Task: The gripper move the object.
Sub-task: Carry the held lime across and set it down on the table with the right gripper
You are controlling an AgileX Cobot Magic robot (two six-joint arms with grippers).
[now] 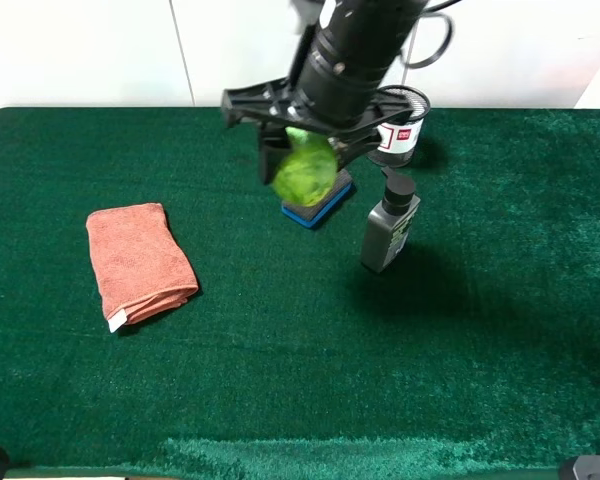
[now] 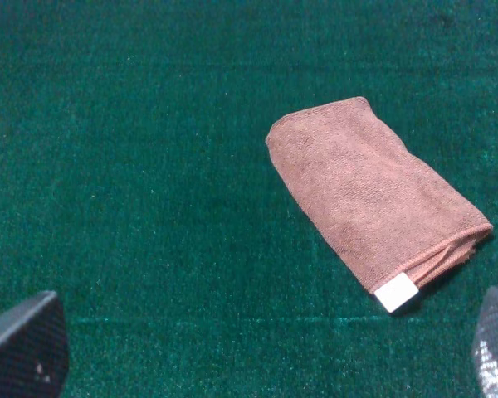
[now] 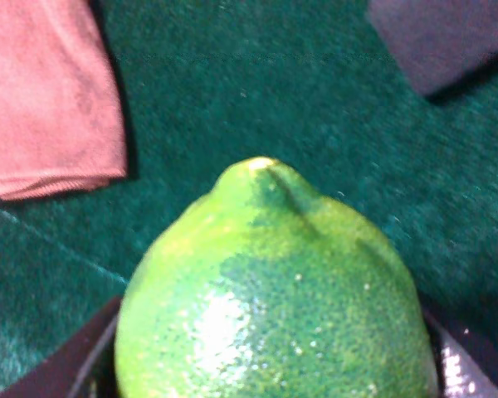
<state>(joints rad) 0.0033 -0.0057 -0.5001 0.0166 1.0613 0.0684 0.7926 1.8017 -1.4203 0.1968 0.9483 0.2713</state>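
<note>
The object (image 1: 305, 172) is a lime-green mottled ball, held in the air above the green table, just over the blue-based black eraser (image 1: 320, 207). My right gripper (image 1: 302, 150), black with a ring base and thin fingers, is shut around it. In the right wrist view the object (image 3: 270, 298) fills the frame between the dark fingers (image 3: 58, 365). My left gripper (image 2: 257, 356) is open and empty above bare cloth; its fingertips (image 2: 25, 344) show only at the frame corners. The left arm is not seen in the exterior view.
A folded pink towel (image 1: 138, 262) lies at the left, also seen in the left wrist view (image 2: 373, 191) and the right wrist view (image 3: 46, 99). A grey pump bottle (image 1: 388, 225) stands right of the eraser (image 3: 436, 37). A black mesh cup with a white label (image 1: 400, 128) stands behind it.
</note>
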